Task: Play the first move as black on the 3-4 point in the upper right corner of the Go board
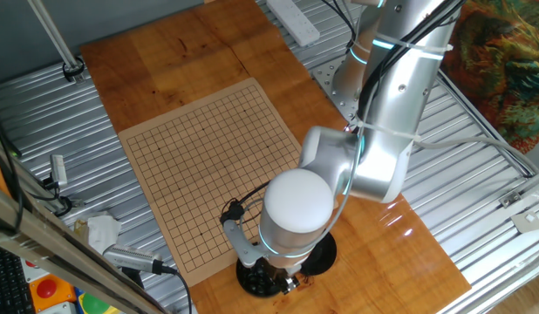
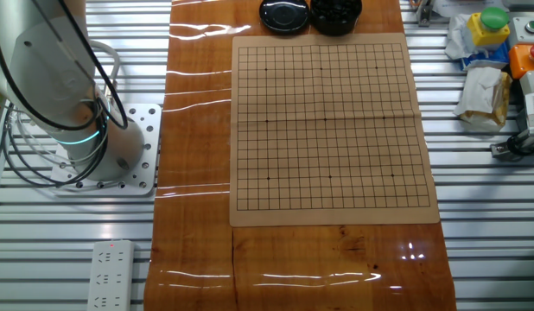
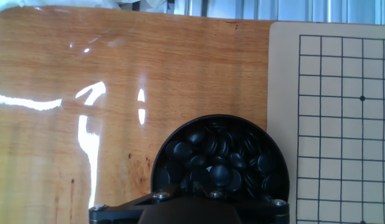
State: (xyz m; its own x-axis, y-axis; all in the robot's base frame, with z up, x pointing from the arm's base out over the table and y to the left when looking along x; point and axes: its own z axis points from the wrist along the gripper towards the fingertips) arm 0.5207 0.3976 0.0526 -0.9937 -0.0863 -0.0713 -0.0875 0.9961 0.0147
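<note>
Black stones [image 3: 219,163] fill the round bowl [image 3: 164,155] just beside the Go board [image 2: 334,130], whose grid is bare: no move has been played, and picking, carrying and placing one stone all seem left to do. The gripper [image 3: 212,202] hangs directly over the bowl; its jaws are closed. The arm [image 1: 374,113] reaches across the counter [image 2: 198,155], wrist pointing straight down.
</note>
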